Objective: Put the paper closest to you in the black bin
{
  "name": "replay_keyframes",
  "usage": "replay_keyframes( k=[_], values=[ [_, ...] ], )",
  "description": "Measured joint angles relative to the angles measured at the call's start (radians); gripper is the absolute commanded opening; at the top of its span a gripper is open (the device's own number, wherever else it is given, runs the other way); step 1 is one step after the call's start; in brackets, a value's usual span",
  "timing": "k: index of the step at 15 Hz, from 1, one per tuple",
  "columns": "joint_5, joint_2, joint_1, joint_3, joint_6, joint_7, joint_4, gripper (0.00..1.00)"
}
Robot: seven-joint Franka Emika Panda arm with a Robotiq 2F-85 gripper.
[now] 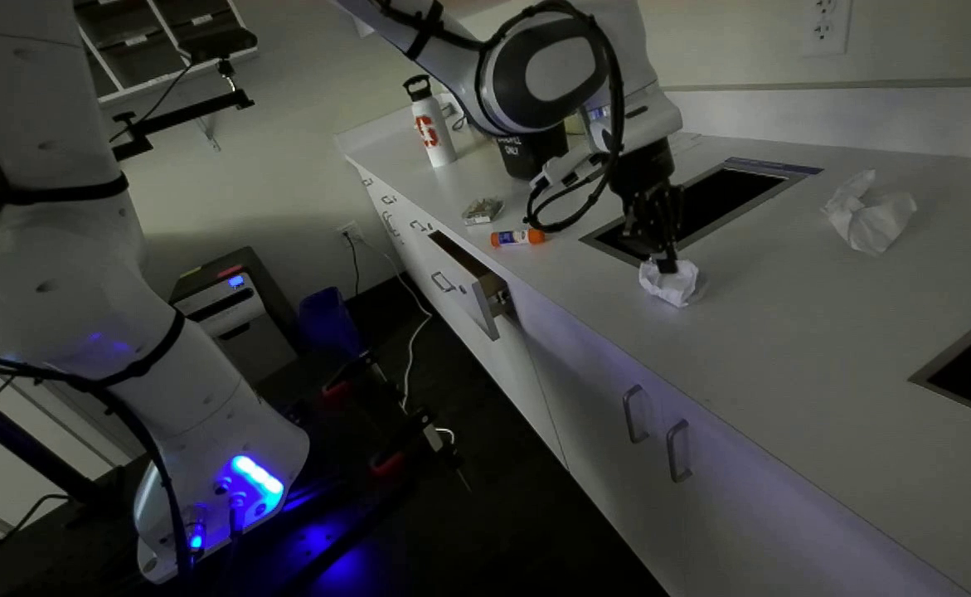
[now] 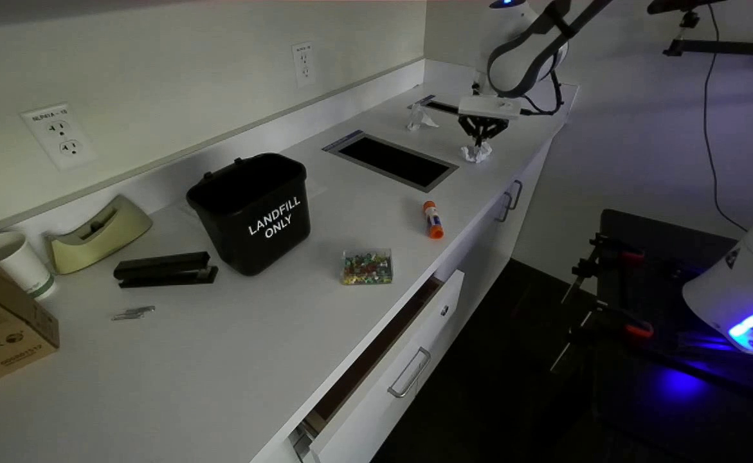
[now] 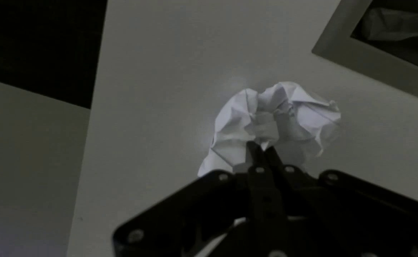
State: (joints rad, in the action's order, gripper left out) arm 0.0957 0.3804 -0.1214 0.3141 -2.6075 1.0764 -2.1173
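I had the gripper [image 3: 263,147] pointing down at the counter [image 2: 222,366], its jaws closed on the crumpled paper [image 3: 266,125]; in the wrist view I saw a sliver of white pinched between them. The paper was near a corner of a dark inset panel [image 2: 395,157], toward the front edge, and I couldn't tell whether its underside touched the surface. The black bin [image 2: 251,218], lettered LANDFILL ONLY, stood upright well apart from it. In both exterior views I could see a second crumpled sheet [image 1: 871,215] farther back. Closer to the bin, a glue stick [image 2: 433,220] lay on its side near a clear box of pins [image 2: 367,267]. A stapler [image 2: 164,265] sat just beside the bin, a tape dispenser [image 2: 96,241] behind it. Below, a drawer [image 2: 402,366] stood pulled out.
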Motion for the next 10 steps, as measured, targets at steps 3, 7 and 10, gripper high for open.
replay_keyframes(
  k=[3, 7, 10],
  values=[
    [0.069, -0.100, 0.028, 0.008, 0.003, -0.038, -0.055, 0.00],
    [0.132, -0.319, 0.049, -0.026, 0.055, -0.176, -0.163, 0.00],
    [0.128, -0.479, 0.049, -0.099, 0.131, -0.299, -0.225, 0.00]
  ],
)
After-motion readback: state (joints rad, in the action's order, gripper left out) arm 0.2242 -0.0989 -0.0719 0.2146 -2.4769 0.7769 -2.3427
